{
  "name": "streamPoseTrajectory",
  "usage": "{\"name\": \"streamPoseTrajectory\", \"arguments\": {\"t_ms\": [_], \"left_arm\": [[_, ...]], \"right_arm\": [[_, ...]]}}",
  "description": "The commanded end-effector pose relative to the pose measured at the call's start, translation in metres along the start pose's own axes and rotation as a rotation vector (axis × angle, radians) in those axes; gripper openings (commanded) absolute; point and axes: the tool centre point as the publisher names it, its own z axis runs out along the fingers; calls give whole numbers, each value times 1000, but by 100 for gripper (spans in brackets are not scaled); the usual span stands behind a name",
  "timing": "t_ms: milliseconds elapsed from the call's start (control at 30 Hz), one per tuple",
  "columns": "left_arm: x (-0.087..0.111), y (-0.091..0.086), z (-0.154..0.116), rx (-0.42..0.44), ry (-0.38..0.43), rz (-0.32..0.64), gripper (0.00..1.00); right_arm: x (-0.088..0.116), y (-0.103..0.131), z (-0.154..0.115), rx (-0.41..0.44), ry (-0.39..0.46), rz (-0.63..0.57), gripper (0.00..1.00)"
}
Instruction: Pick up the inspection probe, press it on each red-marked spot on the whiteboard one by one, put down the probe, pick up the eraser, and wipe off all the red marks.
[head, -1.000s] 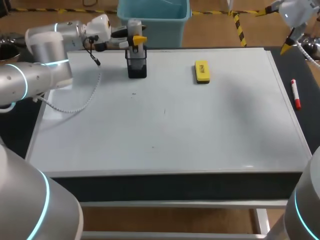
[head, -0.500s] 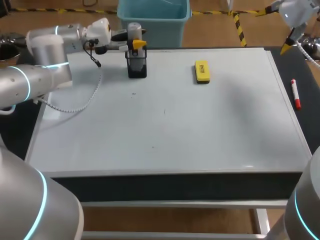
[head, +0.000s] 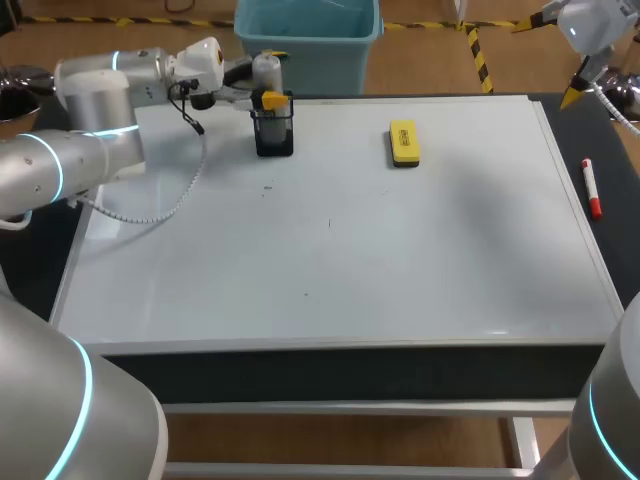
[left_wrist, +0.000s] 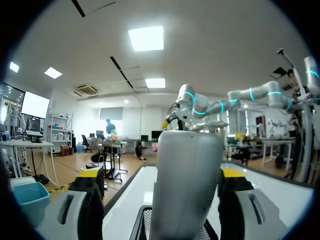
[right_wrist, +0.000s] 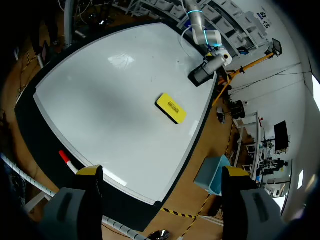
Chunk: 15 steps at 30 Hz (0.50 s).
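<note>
The grey cylindrical probe (head: 266, 70) stands upright in a black mesh holder (head: 273, 133) at the whiteboard's far left. My left gripper (head: 268, 82) straddles the probe (left_wrist: 187, 185) and is open. One finger stands clear of it with a gap, and the other fingertip (left_wrist: 233, 173) sits close beside it. The yellow eraser (head: 403, 143) lies flat at the far middle of the whiteboard (head: 400, 260). My right gripper (head: 558, 57) hangs open and empty high over the far right corner, and from there the eraser (right_wrist: 171, 108) shows well ahead. No red marks show on the board.
A red-capped marker (head: 591, 188) lies on the dark strip beside the board's right edge. A grey cable (head: 165, 205) from my left arm loops over the board's left part. A few tiny dark specks (head: 330, 222) dot the board's middle.
My left gripper came down with the probe, which now sits lower in the mesh holder, and its fingers have spread apart. The right arm has not moved.
</note>
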Motion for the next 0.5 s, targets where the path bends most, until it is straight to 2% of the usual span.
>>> {"name": "streamPoseTrajectory", "arguments": {"t_ms": [33,300,500], "left_arm": [[3,-3,0,-11,-2,3,100],[6,-13,-12,-104,-53,37,100],[7,-23,-31,-227,-124,70,100]], "right_arm": [[0,-1,-1,0,4,-3,100],[0,-1,-1,0,4,-3,100],[0,-1,-1,0,4,-3,100]]}}
